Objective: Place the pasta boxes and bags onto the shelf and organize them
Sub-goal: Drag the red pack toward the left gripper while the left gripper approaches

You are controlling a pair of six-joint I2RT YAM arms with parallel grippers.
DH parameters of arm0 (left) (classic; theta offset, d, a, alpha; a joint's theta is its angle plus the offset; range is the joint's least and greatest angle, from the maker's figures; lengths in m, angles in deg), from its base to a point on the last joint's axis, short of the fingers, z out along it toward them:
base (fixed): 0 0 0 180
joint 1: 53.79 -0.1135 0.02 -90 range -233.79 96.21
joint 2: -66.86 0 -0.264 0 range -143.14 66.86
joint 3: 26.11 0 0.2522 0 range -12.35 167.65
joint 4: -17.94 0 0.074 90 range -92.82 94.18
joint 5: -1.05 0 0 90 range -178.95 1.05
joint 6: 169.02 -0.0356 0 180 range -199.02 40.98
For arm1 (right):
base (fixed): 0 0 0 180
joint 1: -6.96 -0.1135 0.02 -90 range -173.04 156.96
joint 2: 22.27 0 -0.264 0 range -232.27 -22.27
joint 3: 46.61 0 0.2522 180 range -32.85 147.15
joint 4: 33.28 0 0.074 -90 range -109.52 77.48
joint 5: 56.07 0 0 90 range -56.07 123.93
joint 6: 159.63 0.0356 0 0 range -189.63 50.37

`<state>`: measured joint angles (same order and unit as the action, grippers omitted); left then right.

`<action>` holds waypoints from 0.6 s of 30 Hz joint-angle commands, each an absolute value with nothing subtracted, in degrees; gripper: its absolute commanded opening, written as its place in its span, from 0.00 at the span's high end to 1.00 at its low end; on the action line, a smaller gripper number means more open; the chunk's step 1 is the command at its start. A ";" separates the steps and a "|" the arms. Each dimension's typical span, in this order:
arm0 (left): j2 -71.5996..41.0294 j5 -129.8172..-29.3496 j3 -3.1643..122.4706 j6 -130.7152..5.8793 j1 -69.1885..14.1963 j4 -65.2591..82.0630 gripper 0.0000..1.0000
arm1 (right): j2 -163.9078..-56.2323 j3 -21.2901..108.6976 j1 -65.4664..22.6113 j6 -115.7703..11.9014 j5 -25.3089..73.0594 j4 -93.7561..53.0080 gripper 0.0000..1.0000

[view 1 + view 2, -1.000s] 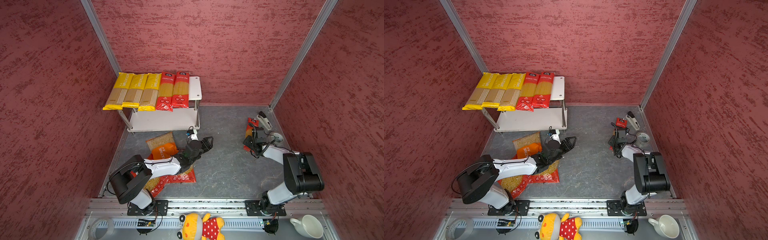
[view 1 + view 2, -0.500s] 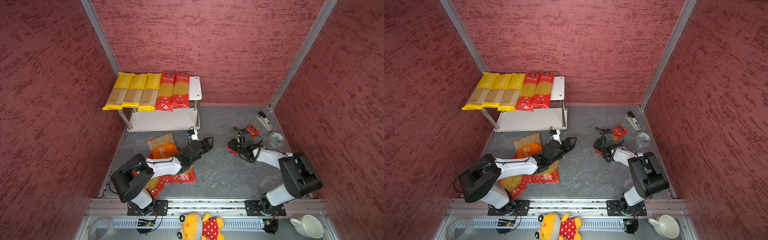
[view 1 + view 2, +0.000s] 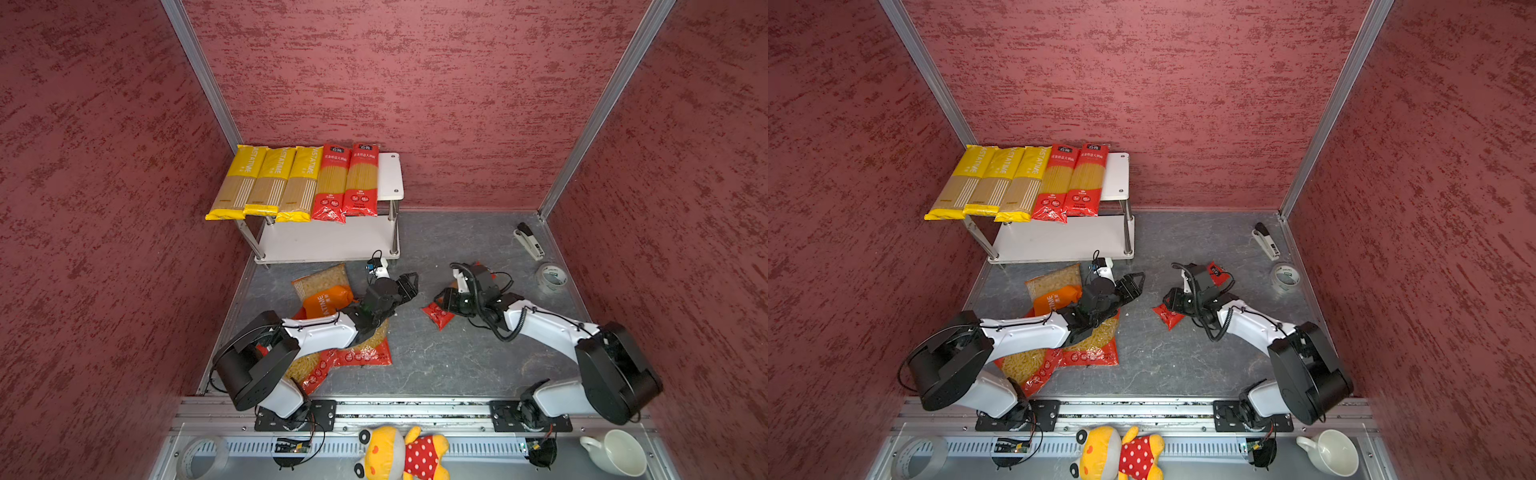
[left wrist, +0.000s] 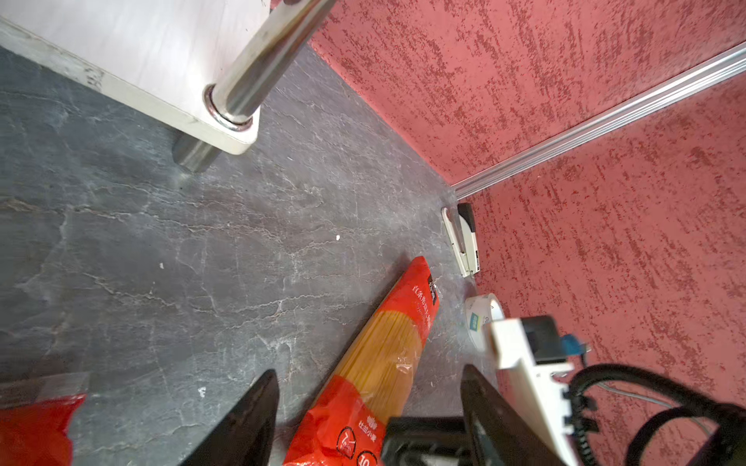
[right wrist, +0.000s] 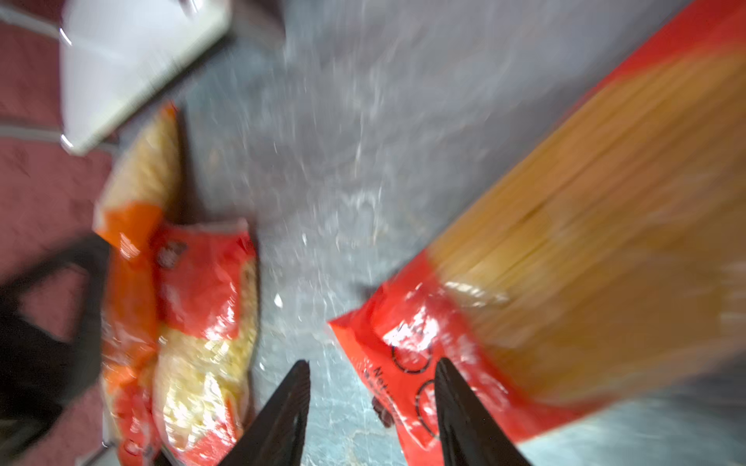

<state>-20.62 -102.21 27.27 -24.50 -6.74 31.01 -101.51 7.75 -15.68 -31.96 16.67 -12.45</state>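
red spaghetti pack [image 3: 437, 314] lies on floor [image 3: 436, 365] beside spread right pincer [image 3: 440, 300]

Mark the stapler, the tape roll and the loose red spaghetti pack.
stapler [image 3: 529, 244]: a top view, its white body.
tape roll [image 3: 547, 287]: a top view, its side wall.
red spaghetti pack [image 4: 379, 355]: left wrist view, its clear window.

Bright, even light.
Right wrist view motion-blurred; glare on the red spaghetti pack [image 5: 545, 250] beside the right gripper [image 5: 372, 361]; other views sharp.
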 commanded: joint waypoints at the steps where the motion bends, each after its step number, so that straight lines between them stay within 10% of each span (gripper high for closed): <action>1: -23.29 -98.84 30.49 -27.93 -6.14 28.57 0.29 | -100.05 8.32 -6.26 -31.31 13.66 -10.47 0.47; 18: -34.86 -89.84 40.04 -34.70 -3.34 23.25 0.30 | -108.32 0.29 5.29 -21.66 12.25 -23.43 0.49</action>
